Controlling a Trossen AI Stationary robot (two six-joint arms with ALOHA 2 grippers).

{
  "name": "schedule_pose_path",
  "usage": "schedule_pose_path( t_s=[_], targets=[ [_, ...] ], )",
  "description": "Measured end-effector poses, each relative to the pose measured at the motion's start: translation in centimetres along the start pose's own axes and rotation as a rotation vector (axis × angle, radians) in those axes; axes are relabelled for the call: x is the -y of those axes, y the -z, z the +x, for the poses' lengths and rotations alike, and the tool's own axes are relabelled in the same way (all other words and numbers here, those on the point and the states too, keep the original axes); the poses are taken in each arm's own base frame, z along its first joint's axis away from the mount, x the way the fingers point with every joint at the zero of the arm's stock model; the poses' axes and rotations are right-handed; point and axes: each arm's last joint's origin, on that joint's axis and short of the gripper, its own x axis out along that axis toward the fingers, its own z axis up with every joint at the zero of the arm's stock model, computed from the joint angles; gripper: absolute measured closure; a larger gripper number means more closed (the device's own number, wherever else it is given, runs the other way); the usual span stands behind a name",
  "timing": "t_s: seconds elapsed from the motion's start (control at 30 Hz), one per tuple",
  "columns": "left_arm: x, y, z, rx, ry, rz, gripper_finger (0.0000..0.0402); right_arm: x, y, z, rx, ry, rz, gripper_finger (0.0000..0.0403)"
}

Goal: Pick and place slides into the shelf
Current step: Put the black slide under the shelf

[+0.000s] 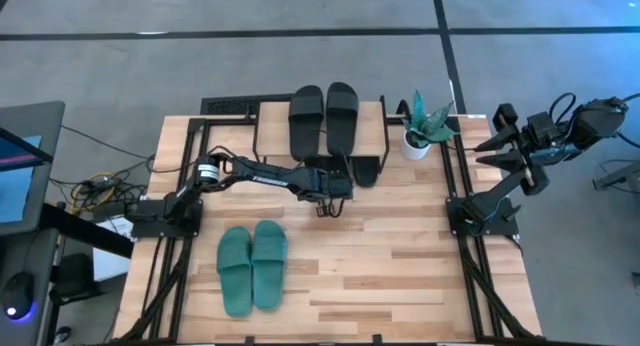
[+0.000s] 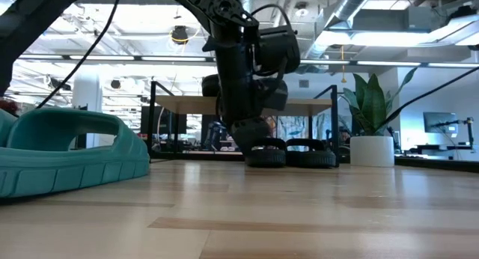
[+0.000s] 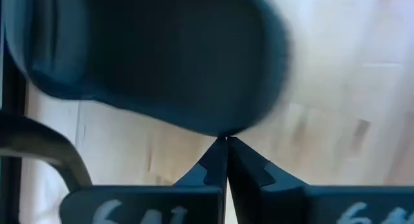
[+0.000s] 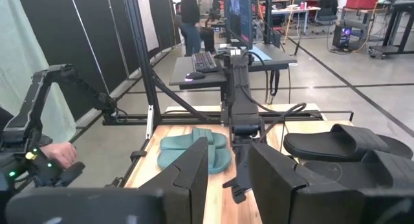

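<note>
The shelf stands at the table's far edge with two black slides lying flat on its plank top. A third black slide lies on the table, sticking out from under the shelf's front; in the low view a fourth lies beside it. The green pair lies sole-down near the table's near left. My left gripper is shut, low, at the third slide. My right gripper is open, raised off the table's right side. My left gripper touches the black slide under the shelf's front with its shut fingertips, which meet at the slide's rounded edge. The fingers slant down from the table's left. The slide lies flat on the table. Whether any of it is pinched between the tips cannot be told.
A potted plant stands right of the shelf at the far edge. The shelf's thin black legs frame the slot under the plank. Bare wood lies between the green pair and the right arm's base. A person's hand shows beyond the table.
</note>
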Motion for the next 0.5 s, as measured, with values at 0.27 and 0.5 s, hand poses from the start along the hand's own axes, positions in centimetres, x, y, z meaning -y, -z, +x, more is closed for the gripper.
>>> schedule_pose_path(
  t_s=[0.27,0.5],
  targets=[
    [-1.26,-0.04,0.61,-0.014,0.010,-0.036,0.0401,0.00,0.00,0.00,0.000,0.000,0.001,0.0305],
    [-1.35,-0.28,0.67,0.009,0.010,-0.050,0.0401,0.00,0.00,0.00,0.000,0.000,-0.011,0.0305]
  ],
)
